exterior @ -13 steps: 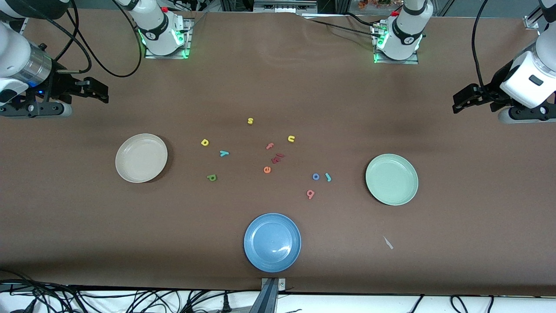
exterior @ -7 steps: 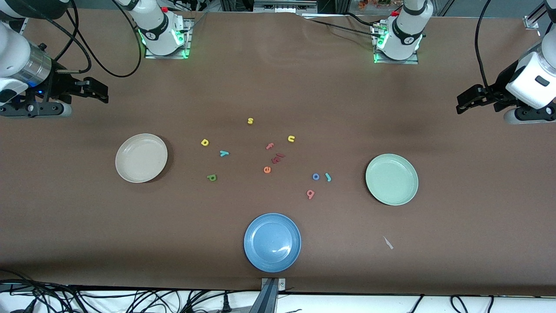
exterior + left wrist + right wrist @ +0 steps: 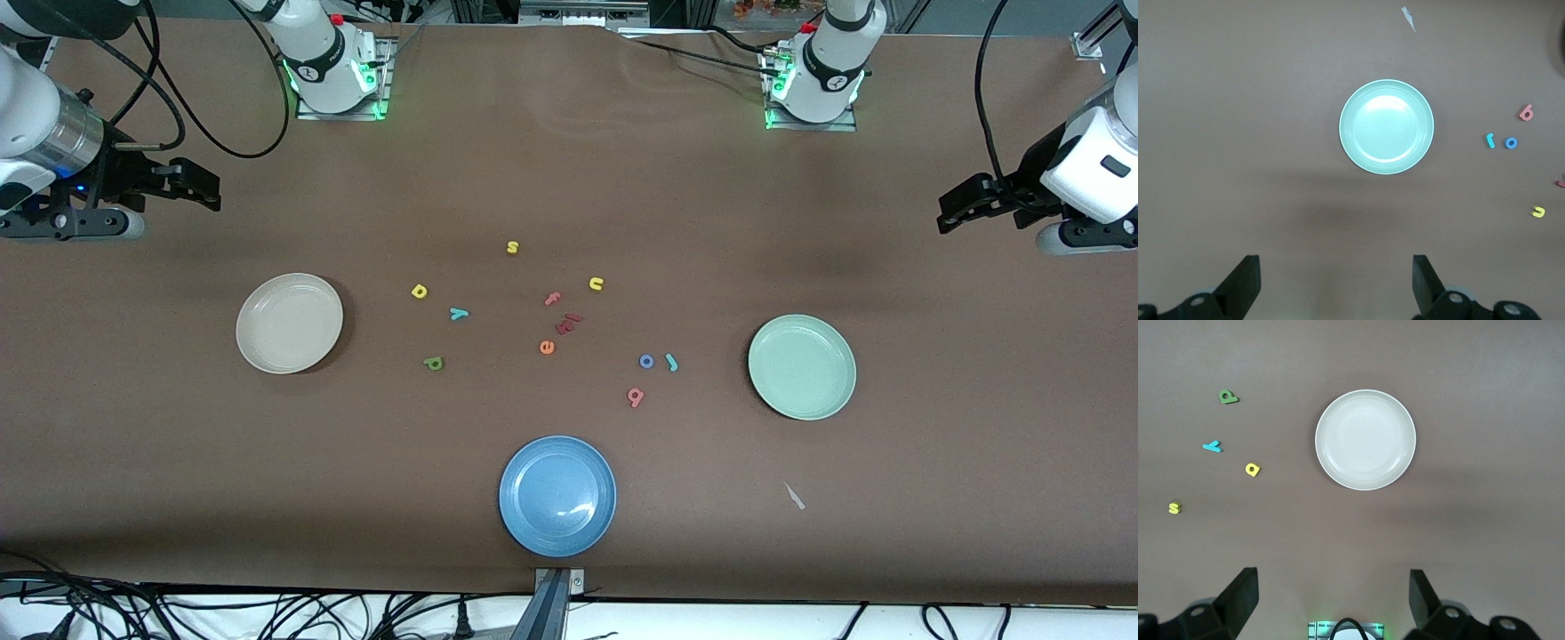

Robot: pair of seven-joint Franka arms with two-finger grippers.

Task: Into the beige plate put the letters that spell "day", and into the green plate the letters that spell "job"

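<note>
Right gripper [image 3: 191, 187] gaping, empty, above table edge; yellow d [image 3: 420, 291], teal y [image 3: 458, 313], green a [image 3: 433, 363] toward table centre past beige plate [image 3: 289, 323]. Left gripper [image 3: 965, 203] likewise spread, empty, nearer the j-o-b trio.

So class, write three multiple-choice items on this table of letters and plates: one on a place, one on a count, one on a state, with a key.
1. Where is the blue plate?
A. Nearer the front camera than the other plates
B. Beside the yellow s
C. Stacked on the beige plate

2. How many plates are on the table?
A. Two
B. Three
C. Five

3. What is in the green plate?
A. The teal j
B. The blue o
C. Nothing

Key: 1 A, it lies lowest in the front view. 2 B, beige, green and blue. 3 C, j and o lie on the table beside it.
</note>
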